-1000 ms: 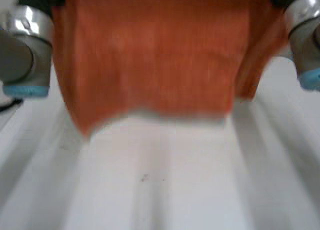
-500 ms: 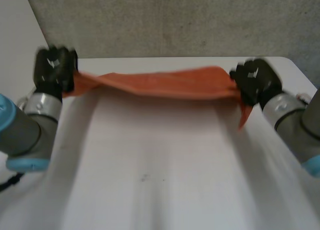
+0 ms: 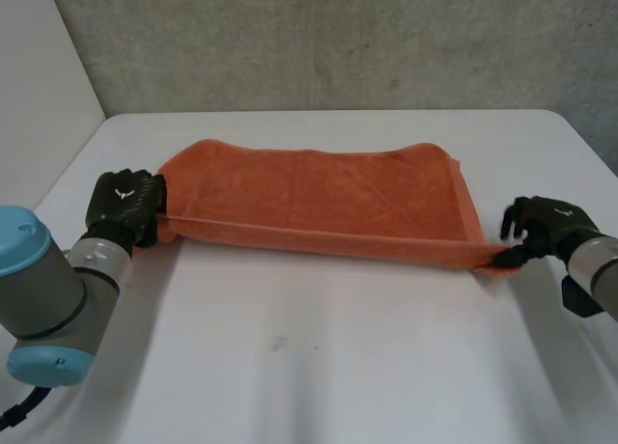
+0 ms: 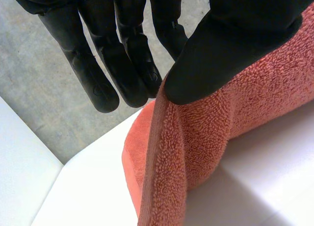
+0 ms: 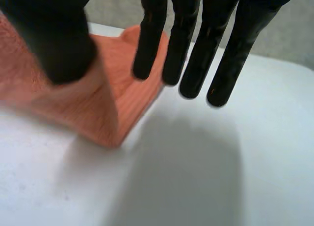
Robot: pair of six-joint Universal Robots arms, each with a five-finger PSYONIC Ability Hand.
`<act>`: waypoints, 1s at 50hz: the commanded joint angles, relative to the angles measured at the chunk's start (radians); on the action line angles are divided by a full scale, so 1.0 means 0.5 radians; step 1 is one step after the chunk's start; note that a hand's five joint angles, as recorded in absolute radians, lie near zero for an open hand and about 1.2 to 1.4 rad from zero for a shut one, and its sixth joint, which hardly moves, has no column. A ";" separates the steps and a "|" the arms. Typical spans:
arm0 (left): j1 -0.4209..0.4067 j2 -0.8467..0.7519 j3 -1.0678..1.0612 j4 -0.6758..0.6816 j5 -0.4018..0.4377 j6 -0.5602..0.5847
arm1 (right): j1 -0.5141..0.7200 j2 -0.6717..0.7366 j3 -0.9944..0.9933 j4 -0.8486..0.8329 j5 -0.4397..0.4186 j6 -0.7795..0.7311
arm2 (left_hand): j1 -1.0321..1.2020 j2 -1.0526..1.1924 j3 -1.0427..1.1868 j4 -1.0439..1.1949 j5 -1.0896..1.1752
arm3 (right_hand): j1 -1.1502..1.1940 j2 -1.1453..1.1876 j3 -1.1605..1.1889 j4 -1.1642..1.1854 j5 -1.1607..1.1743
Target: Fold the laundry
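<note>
So the orange towel (image 3: 319, 193) is lying spread across the far half of the white desk (image 3: 338, 367), and it looks like a single layer, with the long near edge pulled fairly straight between the two hands. The left hand (image 3: 124, 205) is on the near left corner. In the left wrist view its thumb (image 4: 221, 49) is clamping the terry edge against straight fingers (image 4: 127, 73), so that's a proper pinch. The right hand (image 3: 543, 224) is at the near right corner. Its thumb (image 5: 59, 44) sits on the cloth with the corner ridged up toward the long straight fingers (image 5: 196, 49), so I read it as a light pinch, looser than the other side. My guess is we're at the end of laying the open towel out flat. Next move would be letting both corners go cleanly without dragging them, then regrabbing one short end to bring it across to the other. The far right corner looks a bit bunched, so it might want a smoothing first.
</note>
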 commanded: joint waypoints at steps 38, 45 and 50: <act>0.206 -0.201 0.137 -0.468 0.018 -0.011 | -0.150 -0.138 0.157 -0.007 -0.290 -0.200 | -0.845 -0.891 -0.887 -0.887 -0.869 | 1.198 0.975 0.992 1.033 1.079; 0.218 -0.192 0.137 -0.490 0.015 -0.014 | -0.150 -0.144 0.163 -0.043 -0.265 -0.206 | -0.310 -0.356 -0.352 -0.352 -0.334 | 1.198 0.975 0.992 1.033 1.079; 0.221 -0.180 0.116 -0.484 0.003 -0.011 | -0.150 -0.165 0.163 -0.086 -0.204 -0.234 | 0.399 0.354 0.357 0.358 0.375 | 1.198 0.975 0.992 1.033 1.079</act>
